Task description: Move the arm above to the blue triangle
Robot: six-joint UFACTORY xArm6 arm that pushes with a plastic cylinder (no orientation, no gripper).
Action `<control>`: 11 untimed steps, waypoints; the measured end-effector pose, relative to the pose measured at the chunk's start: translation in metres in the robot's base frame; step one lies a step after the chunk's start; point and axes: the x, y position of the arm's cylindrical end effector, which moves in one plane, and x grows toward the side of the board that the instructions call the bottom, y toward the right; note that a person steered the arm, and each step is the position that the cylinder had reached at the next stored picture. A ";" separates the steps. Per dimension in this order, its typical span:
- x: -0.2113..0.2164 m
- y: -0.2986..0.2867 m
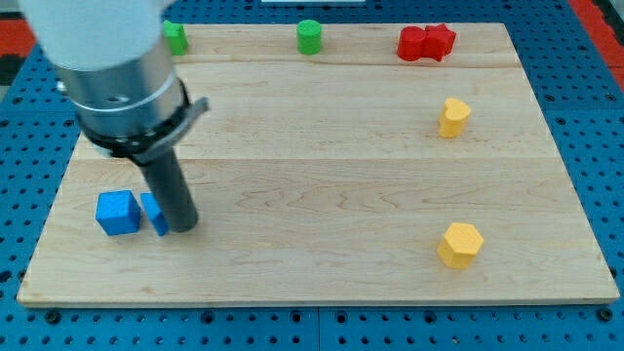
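The blue triangle [154, 214] lies at the view's lower left of the wooden board [322, 175], mostly hidden behind the dark rod. My tip [183, 228] rests on the board right against the triangle's right side. A blue cube [117, 212] sits just left of the triangle, close to it.
A green block [175, 37] and a green cylinder [309, 36] stand at the top edge. Two red blocks [426, 43] sit together at the top right. One yellow block [453, 117] is at the right, another yellow hexagon [460, 244] at the lower right.
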 end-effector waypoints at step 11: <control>-0.074 -0.055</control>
